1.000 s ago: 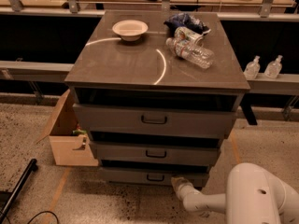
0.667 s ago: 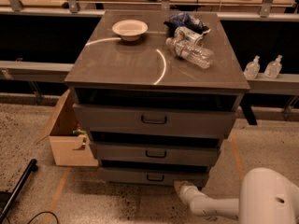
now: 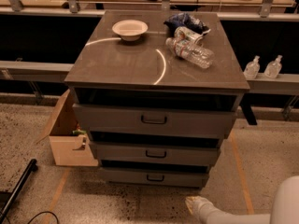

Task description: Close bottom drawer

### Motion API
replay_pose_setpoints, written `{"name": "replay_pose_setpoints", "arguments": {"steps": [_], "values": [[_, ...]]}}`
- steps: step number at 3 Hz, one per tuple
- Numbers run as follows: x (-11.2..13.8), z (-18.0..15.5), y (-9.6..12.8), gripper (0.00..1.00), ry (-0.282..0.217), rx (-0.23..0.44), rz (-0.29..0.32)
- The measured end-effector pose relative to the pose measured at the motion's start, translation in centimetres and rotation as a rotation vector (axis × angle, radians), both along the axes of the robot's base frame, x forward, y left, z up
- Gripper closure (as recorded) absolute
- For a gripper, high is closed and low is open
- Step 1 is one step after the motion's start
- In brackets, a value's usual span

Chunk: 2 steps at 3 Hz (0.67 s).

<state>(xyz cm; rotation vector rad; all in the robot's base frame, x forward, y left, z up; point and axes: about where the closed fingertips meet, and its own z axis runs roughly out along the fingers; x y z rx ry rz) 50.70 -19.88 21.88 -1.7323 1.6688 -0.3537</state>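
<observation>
The bottom drawer [image 3: 154, 177] is the lowest and slimmest of the three grey fronts, with a small black bar handle [image 3: 155, 178]. It stands slightly out from the cabinet, with a dark gap above its front. The middle drawer [image 3: 155, 153] and the tall top drawer [image 3: 154, 120] sit above it. My gripper [image 3: 192, 203] is at the bottom right of the view, low above the floor, in front of and to the right of the bottom drawer, apart from it. My white arm [image 3: 261, 213] runs off to the lower right corner.
The cabinet top [image 3: 140, 64] carries a white bowl [image 3: 130, 29], a plastic bottle [image 3: 190, 52] and a dark bag [image 3: 184, 20]. A cardboard box [image 3: 67, 134] stands against the cabinet's left side. A black pole [image 3: 16, 190] lies on the floor at the left. Two bottles [image 3: 261, 68] stand on the right ledge.
My gripper has drawn back from the bottom drawer's front, slightly up and to the right. The bottom drawer's front sits the same as before.
</observation>
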Motion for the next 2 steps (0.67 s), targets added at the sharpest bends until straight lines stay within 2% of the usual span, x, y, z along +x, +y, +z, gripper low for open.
{"name": "replay_pose_setpoints", "arguments": {"steps": [1,2], "values": [[-1.71,-0.16,0.72,0.85,0.026,0.007,0.016],[-1.64,-0.16,0.78,0.61,0.025,0.008,0.016]]}}
